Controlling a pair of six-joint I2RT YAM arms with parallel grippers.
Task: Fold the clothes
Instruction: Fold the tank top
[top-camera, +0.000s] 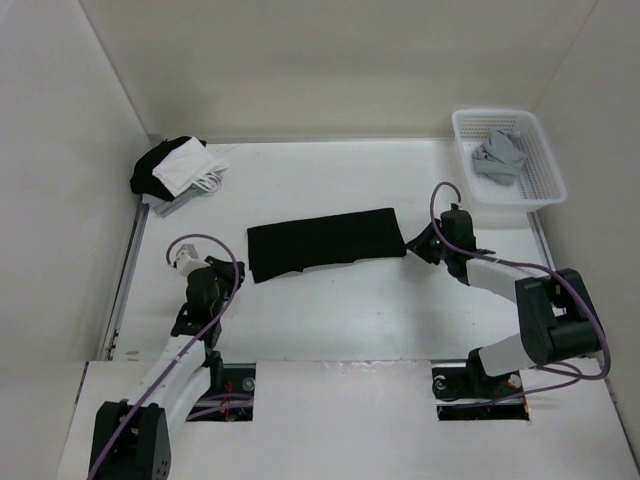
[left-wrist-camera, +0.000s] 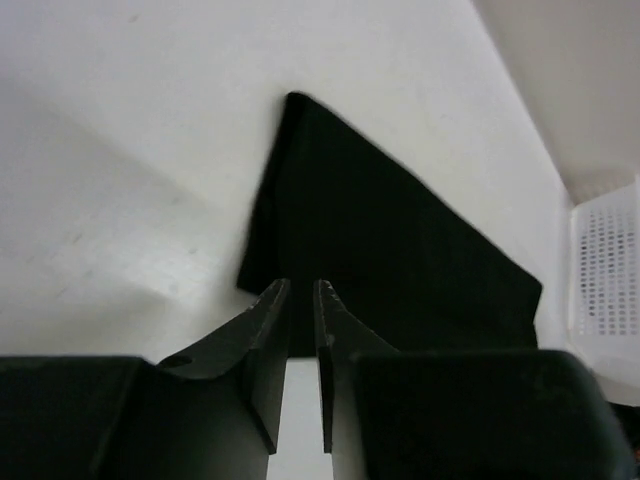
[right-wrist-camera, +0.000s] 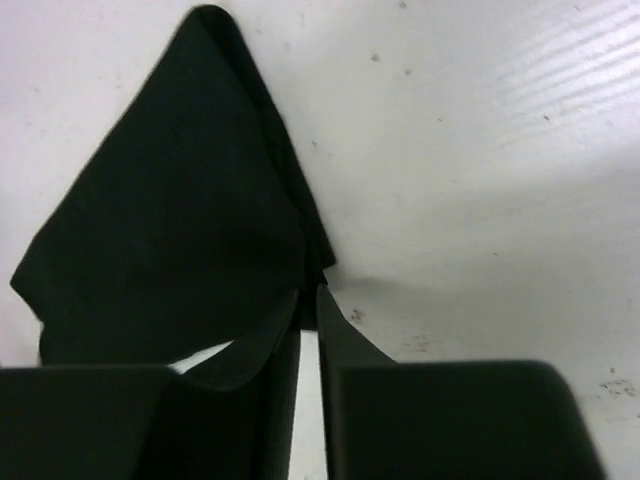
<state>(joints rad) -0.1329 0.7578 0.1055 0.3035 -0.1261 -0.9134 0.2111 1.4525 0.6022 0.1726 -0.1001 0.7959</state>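
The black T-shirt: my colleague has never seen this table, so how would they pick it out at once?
On the white table, look at its middle. The black T-shirt lies there as a long flat strip. Unlike the black-and-white bundle heaped in the far left corner, it is plain black.

A plain black T-shirt of thin, soft fabric (top-camera: 325, 242) is laid flat on the white counter (top-camera: 330, 320), folded into one long, narrow band on which no print is seen. The band is stretched crosswise near the middle of the counter, its right end set slightly farther back than its left, and its left part is seen to reach a little nearer than the rest. At the right end, stacked edges of cloth are shown in the right wrist view.
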